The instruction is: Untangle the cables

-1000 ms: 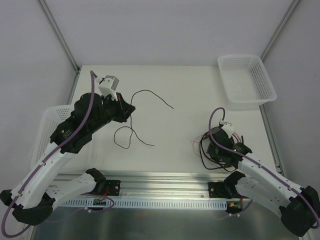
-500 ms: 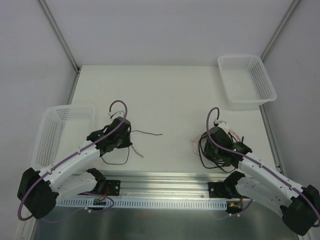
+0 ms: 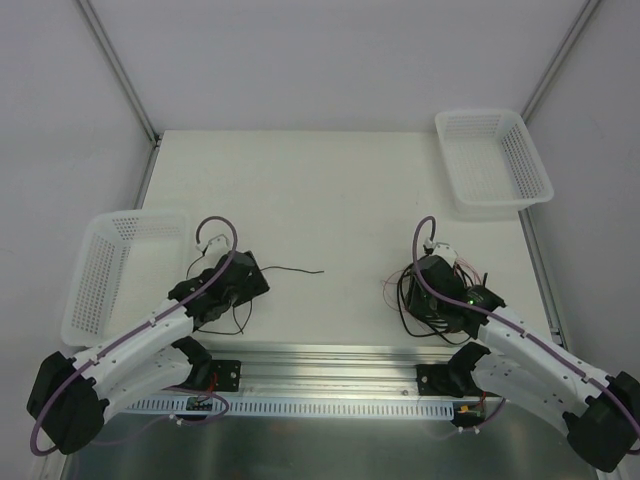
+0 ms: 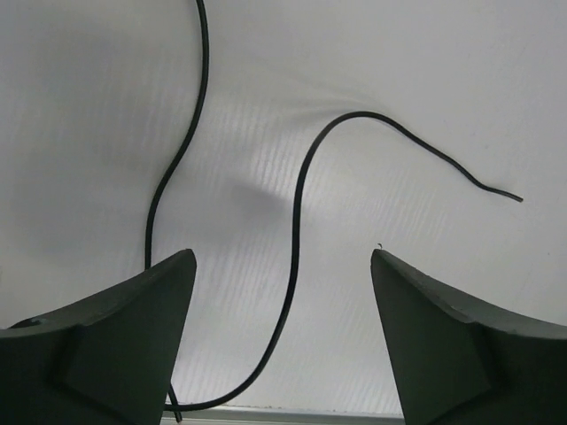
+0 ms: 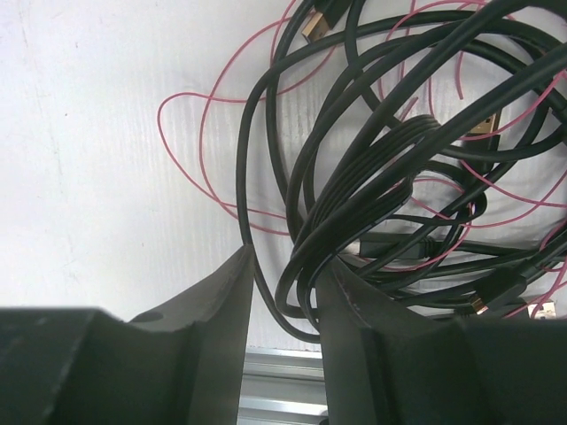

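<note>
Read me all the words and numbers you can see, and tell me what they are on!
None. No word, number or sign can be read on the table, the left basket, the right basket, the left arm, the right arm or the cables.

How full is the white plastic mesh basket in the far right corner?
Empty: the white plastic mesh basket shows only its bare lattice floor.

Left basket (image 3: pixel 95 280), far-right basket (image 3: pixel 490 165), table (image 3: pixel 330 190)
</note>
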Robot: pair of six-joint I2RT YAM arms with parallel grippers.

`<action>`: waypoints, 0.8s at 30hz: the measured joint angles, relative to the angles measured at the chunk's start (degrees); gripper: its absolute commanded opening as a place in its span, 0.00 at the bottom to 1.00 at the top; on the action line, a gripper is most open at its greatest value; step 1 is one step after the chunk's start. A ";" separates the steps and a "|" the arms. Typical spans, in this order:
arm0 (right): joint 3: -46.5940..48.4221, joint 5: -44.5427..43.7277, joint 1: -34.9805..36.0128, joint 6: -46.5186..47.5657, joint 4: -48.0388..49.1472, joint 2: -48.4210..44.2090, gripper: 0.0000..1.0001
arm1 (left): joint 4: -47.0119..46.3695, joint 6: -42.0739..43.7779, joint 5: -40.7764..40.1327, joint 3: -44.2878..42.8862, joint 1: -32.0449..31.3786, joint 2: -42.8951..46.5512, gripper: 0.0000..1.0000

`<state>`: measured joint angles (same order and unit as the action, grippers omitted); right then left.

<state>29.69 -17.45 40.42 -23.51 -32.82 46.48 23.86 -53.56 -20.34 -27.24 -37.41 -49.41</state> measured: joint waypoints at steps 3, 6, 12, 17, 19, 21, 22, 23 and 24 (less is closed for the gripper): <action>0.00 0.44 0.31 0.20 0.02 -0.50 0.38 | 0.57 -1.81 -2.32 0.76 0.00 0.09 0.84; 0.00 0.87 0.59 0.26 0.13 -0.92 0.39 | 1.79 -3.54 -4.44 0.87 0.00 -1.01 0.86; -0.02 1.62 0.76 0.26 0.68 -1.22 0.39 | 2.82 -5.16 -5.51 0.98 0.00 -5.86 0.99; -0.20 1.90 0.76 0.26 1.03 -1.79 0.39 | 2.82 -5.29 -5.53 1.70 0.00 -6.45 0.95; -0.37 1.97 0.76 0.26 1.22 -1.90 0.39 | 2.84 -5.46 -5.51 2.12 0.00 -7.26 0.91; -0.46 2.21 0.76 0.26 1.29 -1.90 0.39 | 2.84 -5.62 -5.95 2.23 0.00 -8.94 0.84; -0.46 2.36 0.76 0.26 1.33 -1.95 0.39 | 2.82 -5.62 -6.12 1.95 0.00 -9.62 0.82; -0.46 2.43 0.76 0.26 1.31 -2.01 0.39 | 2.84 -5.60 -6.43 1.73 0.00 -10.38 0.79; -0.46 2.54 0.76 0.26 1.31 -2.12 0.39 | 2.89 -5.60 -6.82 1.33 0.00 -11.23 0.71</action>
<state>29.23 -14.92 41.19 -23.24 -31.51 44.36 26.74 -59.16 -27.16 -25.91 -37.41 -60.64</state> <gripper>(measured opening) 0.388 0.815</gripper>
